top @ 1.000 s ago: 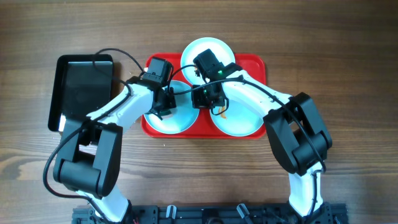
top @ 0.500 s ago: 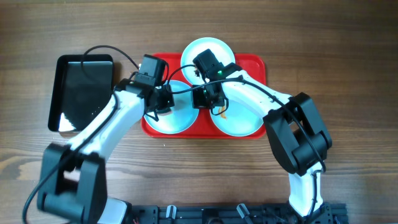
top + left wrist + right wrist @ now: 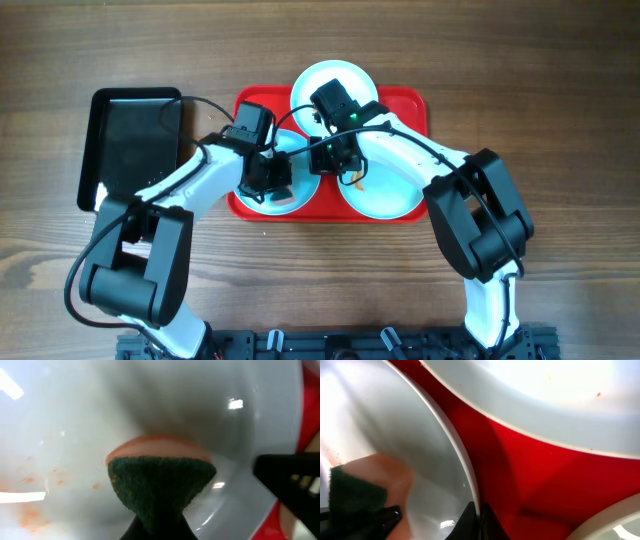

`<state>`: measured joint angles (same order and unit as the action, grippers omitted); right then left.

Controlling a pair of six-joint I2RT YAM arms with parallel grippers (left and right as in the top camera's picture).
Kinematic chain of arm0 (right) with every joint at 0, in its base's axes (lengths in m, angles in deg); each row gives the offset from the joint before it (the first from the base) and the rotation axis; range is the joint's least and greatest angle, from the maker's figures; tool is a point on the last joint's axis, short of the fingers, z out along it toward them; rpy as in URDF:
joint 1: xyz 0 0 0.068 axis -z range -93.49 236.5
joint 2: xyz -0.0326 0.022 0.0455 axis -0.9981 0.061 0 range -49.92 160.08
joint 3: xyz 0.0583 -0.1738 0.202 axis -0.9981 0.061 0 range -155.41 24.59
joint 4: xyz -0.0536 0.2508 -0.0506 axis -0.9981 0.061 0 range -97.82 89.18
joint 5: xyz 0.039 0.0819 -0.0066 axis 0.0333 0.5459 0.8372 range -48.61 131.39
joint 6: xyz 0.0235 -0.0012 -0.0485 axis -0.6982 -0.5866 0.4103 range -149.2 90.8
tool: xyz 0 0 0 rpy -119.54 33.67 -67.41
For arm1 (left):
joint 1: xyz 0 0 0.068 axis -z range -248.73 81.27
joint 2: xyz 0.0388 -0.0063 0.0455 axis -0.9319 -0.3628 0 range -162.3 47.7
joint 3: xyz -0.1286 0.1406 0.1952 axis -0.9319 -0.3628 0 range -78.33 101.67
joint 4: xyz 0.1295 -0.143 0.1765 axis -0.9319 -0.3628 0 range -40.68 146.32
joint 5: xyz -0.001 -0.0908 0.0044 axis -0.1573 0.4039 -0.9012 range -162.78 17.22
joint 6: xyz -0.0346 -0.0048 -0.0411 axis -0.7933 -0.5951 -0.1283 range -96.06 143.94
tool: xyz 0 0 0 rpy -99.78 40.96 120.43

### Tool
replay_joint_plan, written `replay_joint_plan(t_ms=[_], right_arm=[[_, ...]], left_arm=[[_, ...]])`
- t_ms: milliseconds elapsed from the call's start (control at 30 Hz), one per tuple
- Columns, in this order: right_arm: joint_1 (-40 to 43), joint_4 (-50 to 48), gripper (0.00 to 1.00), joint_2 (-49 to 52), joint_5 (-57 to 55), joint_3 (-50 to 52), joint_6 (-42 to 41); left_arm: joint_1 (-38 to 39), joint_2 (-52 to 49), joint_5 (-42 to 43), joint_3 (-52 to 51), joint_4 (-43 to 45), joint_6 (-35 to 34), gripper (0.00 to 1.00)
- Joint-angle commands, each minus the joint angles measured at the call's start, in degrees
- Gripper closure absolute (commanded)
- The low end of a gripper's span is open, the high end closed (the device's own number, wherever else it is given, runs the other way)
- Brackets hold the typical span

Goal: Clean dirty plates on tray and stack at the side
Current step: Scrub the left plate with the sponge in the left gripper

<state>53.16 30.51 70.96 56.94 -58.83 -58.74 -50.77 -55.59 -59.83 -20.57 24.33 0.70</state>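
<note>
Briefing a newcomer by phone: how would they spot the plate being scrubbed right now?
Find the red tray mid-table holding three pale plates. Take the plate nearest the black tray: only it has the left gripper pressing a green sponge into it.

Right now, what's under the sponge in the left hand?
The left plate, with orange smears beside the sponge. Any dirt directly beneath the sponge is covered.
</note>
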Motion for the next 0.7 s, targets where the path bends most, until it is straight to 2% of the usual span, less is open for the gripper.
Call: replay_joint_plan(t_ms=[0, 33, 167, 267, 333, 433, 500, 567, 667], right_arm=[[-0.35, 0.09, 0.96, 1.53, -0.98, -0.85, 0.00], [-0.35, 0.07, 0.96, 1.53, -1.01, -0.85, 0.00], [-0.35, 0.11, 0.96, 1.53, -1.18, -0.85, 0.00], [-0.35, 0.26, 0.96, 1.53, -1.18, -0.85, 0.22], [-0.35, 0.28, 0.96, 1.53, -1.18, -0.85, 0.20], [-0.35, 0.13, 0.96, 1.53, -1.18, -0.85, 0.17], [-0.35, 0.13, 0.96, 1.53, -1.18, -0.85, 0.15], [-0.35, 0.07, 0.96, 1.53, -1.18, -0.85, 0.09], [-0.35, 0.11, 0.96, 1.53, -1.18, -0.85, 0.02]], left_arm=[[-0.11, -2.49, -20.44, -1.62, -3.69, 0.11, 0.96], [-0.11, -2.49, -25.29, -1.62, -3.28, 0.09, 0.96], [-0.13, -2.49, -33.75, -1.62, 2.78, 0.07, 0.96], [-0.07, -1.70, -34.18, -1.11, 5.46, 0.07, 0.96], [0.00, 0.72, -28.70, -0.24, 4.96, 0.07, 0.96], [0.00, 6.80, -9.99, -0.09, 5.05, 0.09, 0.96], [0.00, 7.74, -0.42, -0.11, 5.01, -0.07, 0.96], [0.22, 6.64, 1.95, -0.76, 4.96, -3.50, 0.96], [1.09, 3.52, 2.03, -1.31, 5.49, -4.24, 0.96]])
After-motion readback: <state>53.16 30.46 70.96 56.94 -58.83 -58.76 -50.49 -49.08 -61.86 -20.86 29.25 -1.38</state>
